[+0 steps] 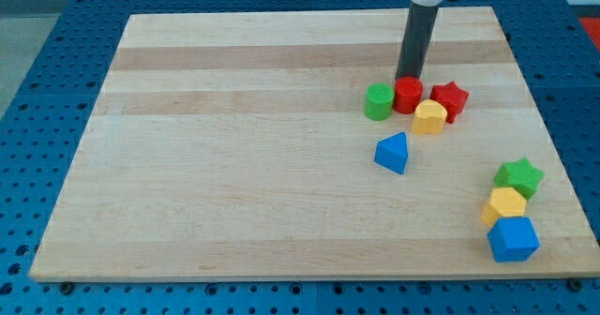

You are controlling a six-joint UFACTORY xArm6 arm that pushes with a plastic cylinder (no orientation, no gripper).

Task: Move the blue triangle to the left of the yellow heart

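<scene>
The blue triangle lies right of the board's middle, below and a little left of the yellow heart. The heart sits in a tight cluster with a red cylinder, a red star and a green cylinder. My tip stands at the top edge of the red cylinder, touching or nearly touching it. It is above the heart and well above the blue triangle.
A green star, a yellow hexagon and a blue cube sit in a line near the board's lower right corner. The wooden board rests on a blue perforated table.
</scene>
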